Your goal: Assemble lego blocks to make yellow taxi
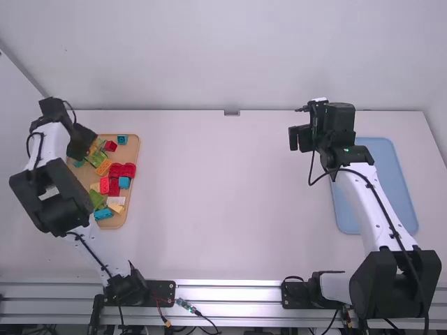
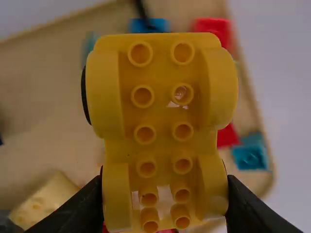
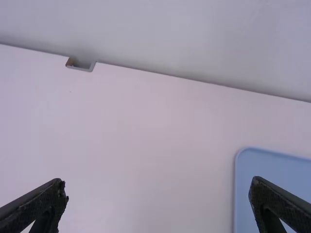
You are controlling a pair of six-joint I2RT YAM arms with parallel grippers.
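Securely, the yellow piece (image 2: 158, 121) sits clasped in the left gripper (image 1: 83, 140).

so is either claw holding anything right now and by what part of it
The left claw holds a yellow block, pinched by its two outer sides near one end. The right claw is open and holds nothing.

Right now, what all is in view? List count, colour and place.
Table: one, white.
Rounded tray: one, tan, table's left side.
Plastic blocks in it: several red, several blue, some green, orange and pale; exact counts unclear.
Studded plastic block: one, yellow, in left end effector.
Rounded tray: one, light blue, table's right side.
Bracket: one, grey, far edge.
Arms: two, white and black, left and right.
End effectors: two, black, on the arms; right open.
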